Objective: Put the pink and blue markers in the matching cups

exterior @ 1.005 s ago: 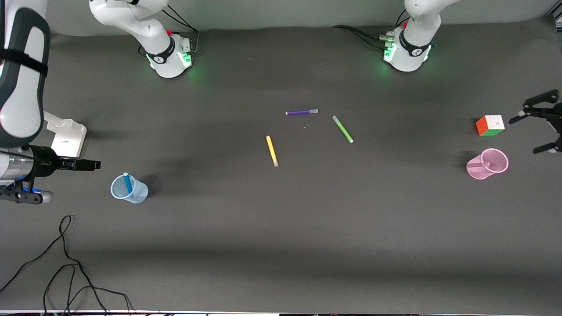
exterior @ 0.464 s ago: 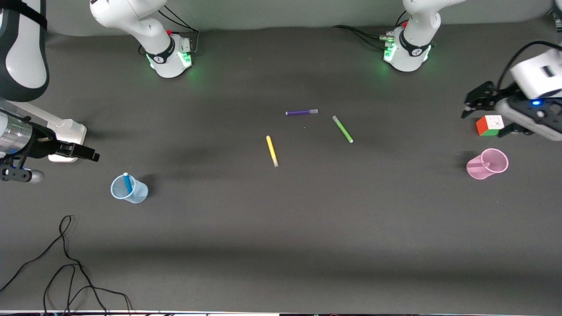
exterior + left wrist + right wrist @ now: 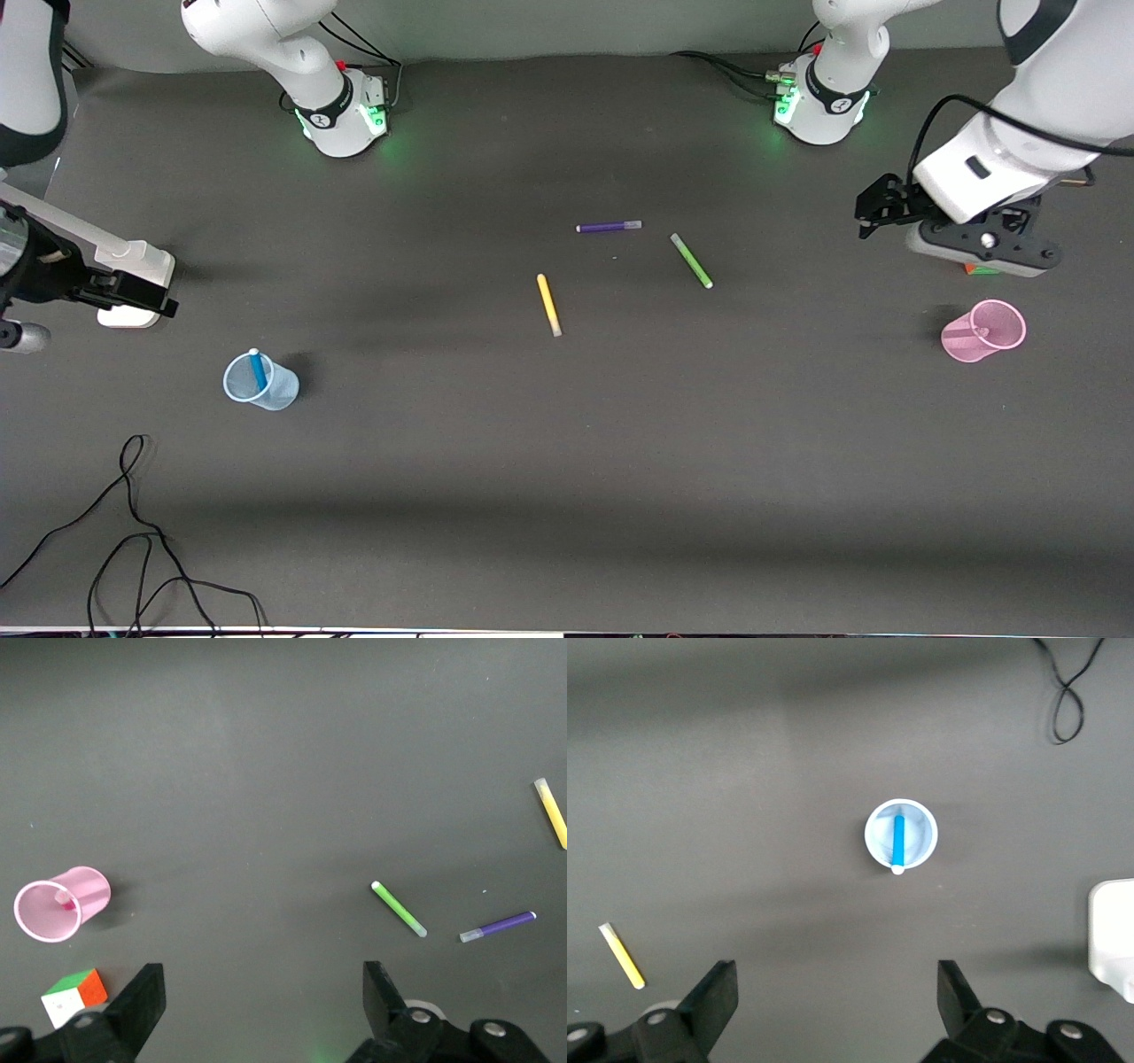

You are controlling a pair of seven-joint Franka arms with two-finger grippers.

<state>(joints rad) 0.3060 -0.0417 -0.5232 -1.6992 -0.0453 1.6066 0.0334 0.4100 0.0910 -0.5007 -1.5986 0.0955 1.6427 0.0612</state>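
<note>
The blue marker [image 3: 258,369] stands in the pale blue cup [image 3: 276,390] toward the right arm's end; the right wrist view shows the marker [image 3: 898,840] inside the cup [image 3: 876,835]. The pink marker [image 3: 960,335] is in the pink cup [image 3: 1005,321] toward the left arm's end; in the left wrist view its tip [image 3: 64,897] shows inside the cup [image 3: 87,889]. My left gripper [image 3: 881,211] is open and empty in the air beside the cube, also seen in its wrist view [image 3: 262,979]. My right gripper [image 3: 146,301] is open and empty over the white block, also seen in its wrist view [image 3: 837,974].
A yellow pen [image 3: 548,304], a green pen [image 3: 691,260] and a purple pen [image 3: 609,227] lie mid-table. A colour cube [image 3: 74,995] sits by the pink cup, mostly hidden under the left hand in the front view. A white block [image 3: 133,261] and a black cable [image 3: 133,532] are near the right arm's end.
Both arms have risen, and the left has swung in over the table. The left gripper moved from the table's edge to above and past the cube. The right gripper rose almost straight up near the white block.
</note>
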